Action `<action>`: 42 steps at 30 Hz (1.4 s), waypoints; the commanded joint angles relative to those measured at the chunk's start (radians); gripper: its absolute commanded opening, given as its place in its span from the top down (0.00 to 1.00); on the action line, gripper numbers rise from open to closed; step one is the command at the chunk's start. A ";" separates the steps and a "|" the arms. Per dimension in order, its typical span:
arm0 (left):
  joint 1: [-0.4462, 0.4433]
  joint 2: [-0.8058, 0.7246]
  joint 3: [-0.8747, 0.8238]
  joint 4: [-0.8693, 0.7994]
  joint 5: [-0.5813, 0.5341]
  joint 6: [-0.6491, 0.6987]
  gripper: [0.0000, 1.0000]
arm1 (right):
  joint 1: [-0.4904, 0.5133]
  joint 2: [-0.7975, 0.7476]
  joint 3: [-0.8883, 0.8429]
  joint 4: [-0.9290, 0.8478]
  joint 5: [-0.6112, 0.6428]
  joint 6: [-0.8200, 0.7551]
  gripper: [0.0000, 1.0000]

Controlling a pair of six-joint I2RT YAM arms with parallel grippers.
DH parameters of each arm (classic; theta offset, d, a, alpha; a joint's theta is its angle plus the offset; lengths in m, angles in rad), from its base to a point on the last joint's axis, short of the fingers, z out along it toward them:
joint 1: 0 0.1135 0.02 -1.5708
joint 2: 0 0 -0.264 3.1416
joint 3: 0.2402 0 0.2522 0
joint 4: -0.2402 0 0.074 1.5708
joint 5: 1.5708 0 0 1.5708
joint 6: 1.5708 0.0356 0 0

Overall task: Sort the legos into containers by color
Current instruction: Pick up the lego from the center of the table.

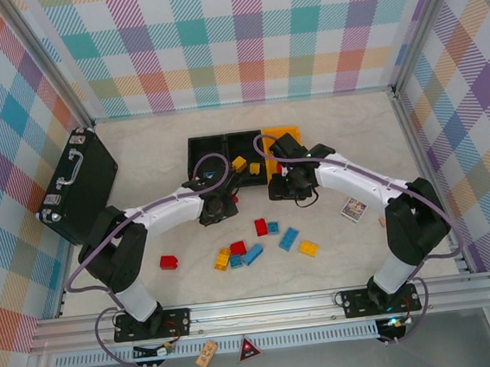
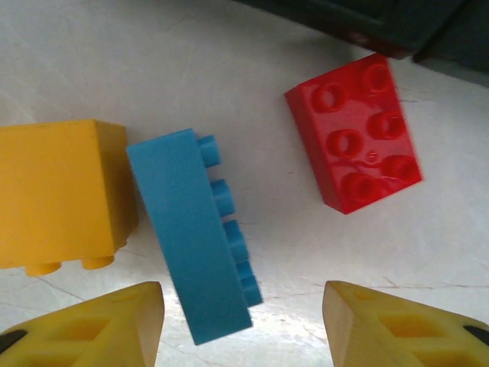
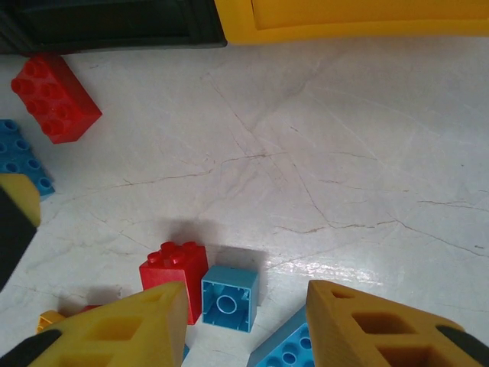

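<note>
Eight or more legos (image 1: 252,254), red, blue and yellow-orange mixed, lie loose on the table (image 1: 138,150) in the top view. They form a scattered band at 6 o'clock from the containers (image 1: 224,142). One of them, a lone red brick (image 1: 167,262), sits apart at the 9 o'clock end. The three containers stand in a row toward 12 o'clock on the table: two black, and the yellow-orange bin (image 1: 282,134) at the 3 o'clock end. Two yellow bricks (image 1: 239,163) show at the near side of the black ones; I cannot tell if they are inside.

In the left wrist view a blue brick (image 2: 195,237) lies on its side with its studs toward 3 o'clock. A yellow brick (image 2: 53,191) is just beside it at 9 o'clock, and a six-stud red brick (image 2: 353,134) is apart from it at 1 o'clock. The left gripper (image 2: 243,321) has its fingers moderately apart. The near end of the blue brick is between them, close to one finger and clear of the other, so it is not clamped.

The right gripper (image 3: 246,329) also has its fingers apart and holds nothing. A small light-blue brick (image 3: 229,298) lies hollow side up at the mouth of the gap, and a small red brick (image 3: 174,275) is touching it at 9 o'clock.

A black briefcase (image 1: 79,186) lies at 9 o'clock on the table and a printed card (image 1: 353,209) at 3 o'clock.
</note>
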 commanded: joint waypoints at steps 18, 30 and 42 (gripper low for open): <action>-0.012 0.066 0.063 -0.042 -0.050 0.001 0.76 | 0.002 -0.041 -0.023 0.003 -0.002 0.030 0.56; -0.009 -0.115 0.084 -0.171 -0.058 0.100 0.77 | 0.002 -0.042 -0.013 0.008 0.002 0.029 0.56; 0.136 -0.031 0.295 -0.156 0.075 0.250 0.77 | 0.002 -0.049 -0.013 0.013 -0.005 0.035 0.56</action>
